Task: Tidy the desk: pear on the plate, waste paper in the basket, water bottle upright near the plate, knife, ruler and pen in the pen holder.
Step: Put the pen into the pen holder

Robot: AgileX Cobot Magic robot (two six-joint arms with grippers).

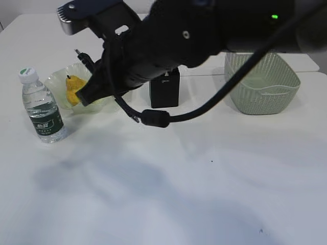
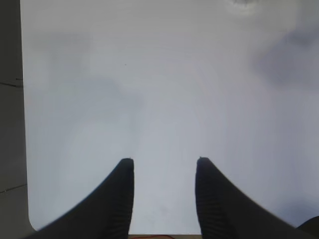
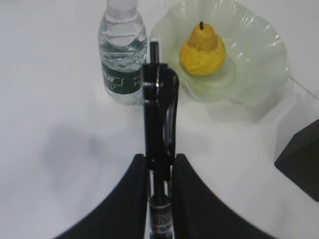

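2 end effectors show in the wrist views. The left end effector (image 2: 164,162) hangs over bare white desk (image 2: 164,74) with its 2 dark fingers standing apart and nothing between them. The right end effector (image 3: 159,159) has its fingers narrowed onto a black pen (image 3: 159,124) with a clip, gripped along its barrel so that the pen points away from the camera toward the bottle.

In the exterior view the near part of the desk is bare apart from shadows. At the left stands the small clear plastic water bottle (image 1: 43,109) with a dark green label and pale cap, upright, just left of and slightly nearer than the translucent pale green glass plate (image 1: 53,81) with a wavy rim. The small yellow pear (image 1: 74,89) with a dark stem sits in the plate, stem up. The right arm (image 1: 194,35), large and black, reaches across from the upper right toward the plate and partly hides it. Behind the arm's cable, right of the plate, stands the matte black square pen holder (image 1: 164,92). Far right rests the grey-green woven-look plastic basket (image 1: 263,87); what lies inside cannot be told.
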